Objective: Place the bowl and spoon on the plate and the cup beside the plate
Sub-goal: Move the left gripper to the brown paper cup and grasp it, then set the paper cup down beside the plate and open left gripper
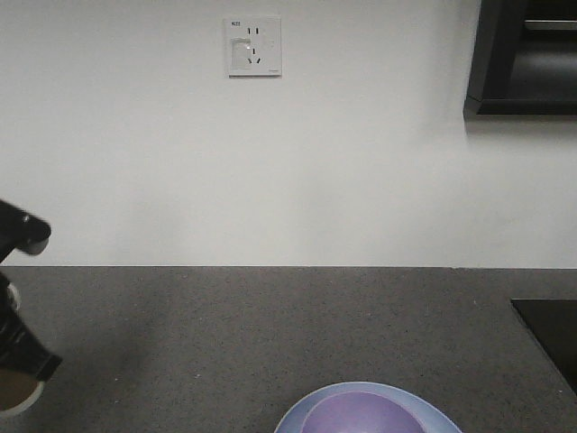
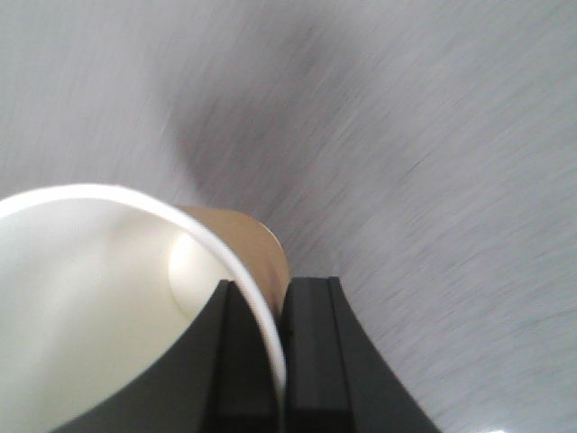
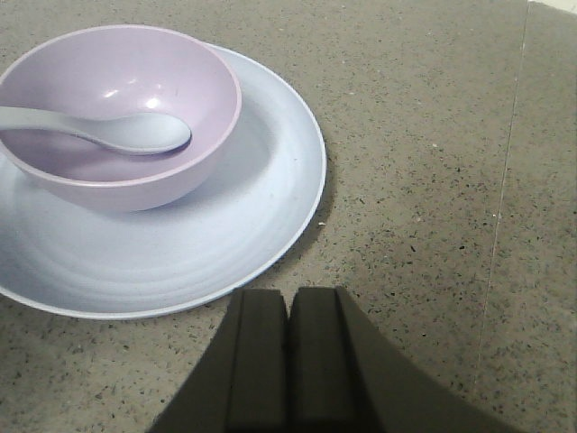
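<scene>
The lavender bowl (image 3: pixel 135 72) sits on the pale blue plate (image 3: pixel 252 207), and the pale blue spoon (image 3: pixel 135 131) lies in it with its scoop to the right. My right gripper (image 3: pixel 288 298) is shut on nothing, just off the plate's near rim above the counter. My left gripper (image 2: pixel 281 293) is shut on the cup's (image 2: pixel 90 307) rim, one finger inside the cream wall and one on the tan outside. In the front view the cup (image 1: pixel 18 392) and left gripper (image 1: pixel 22 361) are at the far left. Plate (image 1: pixel 297 417) and bowl (image 1: pixel 361 415) show at the bottom edge.
A speckled grey counter (image 1: pixel 270 334) runs to a white wall with a socket (image 1: pixel 253 47). A dark cabinet (image 1: pixel 527 59) hangs at the top right. A black panel (image 1: pixel 554 334) lies on the counter's right side. The left wrist view is motion-blurred.
</scene>
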{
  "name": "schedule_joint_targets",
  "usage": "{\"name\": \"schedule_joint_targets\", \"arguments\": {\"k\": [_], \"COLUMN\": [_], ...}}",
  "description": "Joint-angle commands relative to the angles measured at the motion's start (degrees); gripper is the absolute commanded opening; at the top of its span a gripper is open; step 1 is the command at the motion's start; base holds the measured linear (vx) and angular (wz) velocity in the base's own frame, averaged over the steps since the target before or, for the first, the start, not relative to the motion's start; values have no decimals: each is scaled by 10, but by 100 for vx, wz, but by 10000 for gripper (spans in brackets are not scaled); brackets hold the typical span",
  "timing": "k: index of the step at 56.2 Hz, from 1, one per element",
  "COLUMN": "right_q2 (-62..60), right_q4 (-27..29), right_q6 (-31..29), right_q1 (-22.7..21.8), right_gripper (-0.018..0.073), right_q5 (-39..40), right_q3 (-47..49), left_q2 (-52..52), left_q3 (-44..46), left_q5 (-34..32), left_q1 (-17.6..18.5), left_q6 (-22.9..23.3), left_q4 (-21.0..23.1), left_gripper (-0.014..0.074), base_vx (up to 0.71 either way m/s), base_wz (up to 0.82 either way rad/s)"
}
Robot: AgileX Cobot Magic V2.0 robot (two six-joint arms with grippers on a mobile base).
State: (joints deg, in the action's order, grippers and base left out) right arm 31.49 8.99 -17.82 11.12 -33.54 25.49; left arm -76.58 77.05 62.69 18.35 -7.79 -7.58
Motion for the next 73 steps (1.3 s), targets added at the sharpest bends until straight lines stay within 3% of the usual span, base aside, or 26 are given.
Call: {"name": "schedule_joint_targets", "arguments": {"k": [1, 15, 27, 43, 63, 73], "right_q2": [2, 2, 2, 2, 2, 2], "right_q4": [-1, -1, -1, -1, -1, -1], "right_q6": [0, -2, -2, -2, -2, -2], "right_q1": [-1, -1, -1, -1, -1, -1], "right_gripper": [-9, -9, -9, -9, -9, -9], "right_q5": [38, 39, 39, 39, 39, 39], "right_q3": [17, 17, 17, 17, 14, 14], "left_q2": [6, -51, -102, -139, -165, -172], "left_q3": [63, 116, 115, 115, 115, 115], "left_q5": [-24, -15, -18, -22, -25, -24], "left_q1": [40, 151, 203, 232, 232, 232], "left_q6": [-24, -22, -20, -20, -20, -20], "left_q4": [53, 86, 86, 93, 107, 106], "left_gripper": [-1, 0, 0, 0, 9, 69], "base_vx": [0, 0, 0, 0, 0, 0], "base_wz": [0, 0, 0, 0, 0, 0]}}
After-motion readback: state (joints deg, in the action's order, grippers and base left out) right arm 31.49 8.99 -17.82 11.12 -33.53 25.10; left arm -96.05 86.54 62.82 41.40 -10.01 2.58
